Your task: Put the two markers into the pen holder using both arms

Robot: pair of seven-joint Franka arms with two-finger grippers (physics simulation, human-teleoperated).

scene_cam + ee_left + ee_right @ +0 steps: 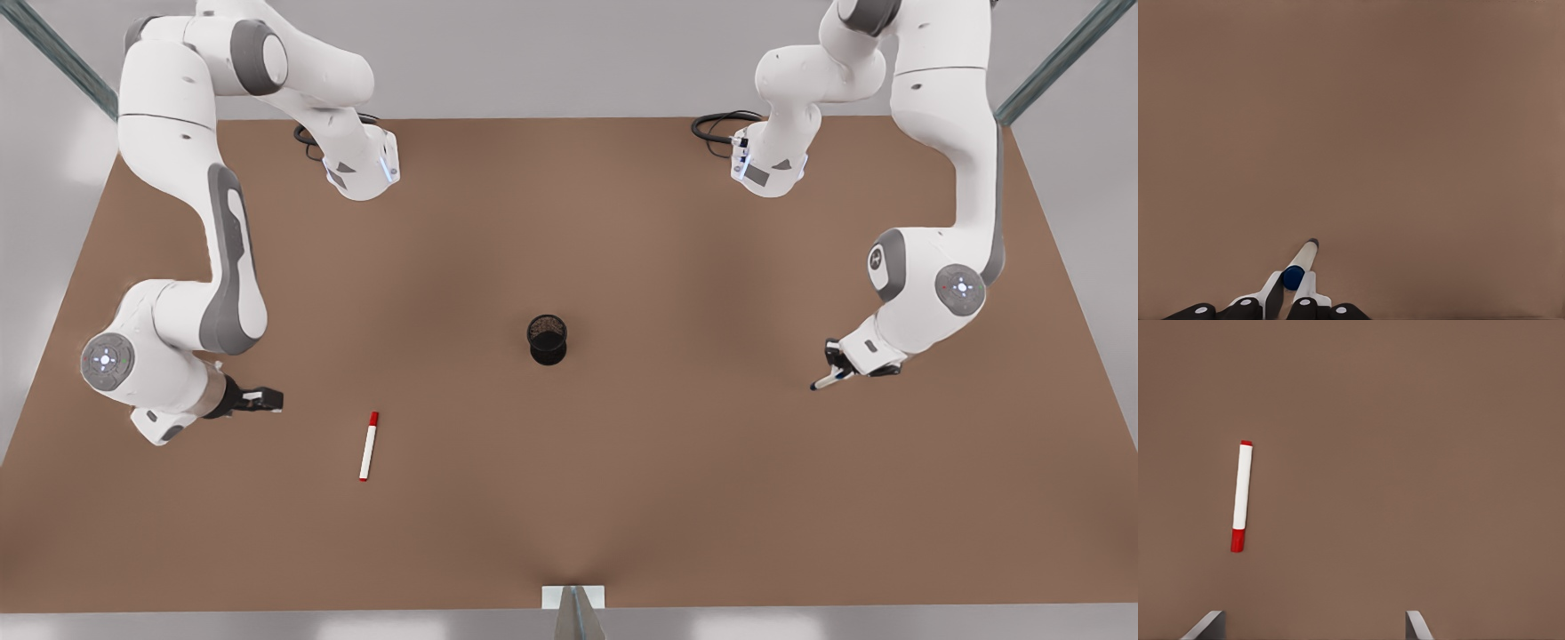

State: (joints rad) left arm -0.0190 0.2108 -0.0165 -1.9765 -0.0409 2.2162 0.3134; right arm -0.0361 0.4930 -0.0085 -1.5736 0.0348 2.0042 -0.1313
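Observation:
The black mesh pen holder (547,339) stands upright at the table's middle. On the front view's right, my left gripper (834,366) (1293,287) is shut on the blue-capped marker (825,382) (1301,260), whose white barrel slants down toward the table. The red-capped marker (368,446) (1241,497) lies flat on the table at the front view's left. My right gripper (267,400) (1315,627) hovers open to the left of that marker in the front view, apart from it and with nothing between its fingers.
The brown table (676,498) has bare surface all around the holder. Black cables (716,129) lie by the arm bases at the back. A small white bracket (573,597) sits at the middle of the front edge.

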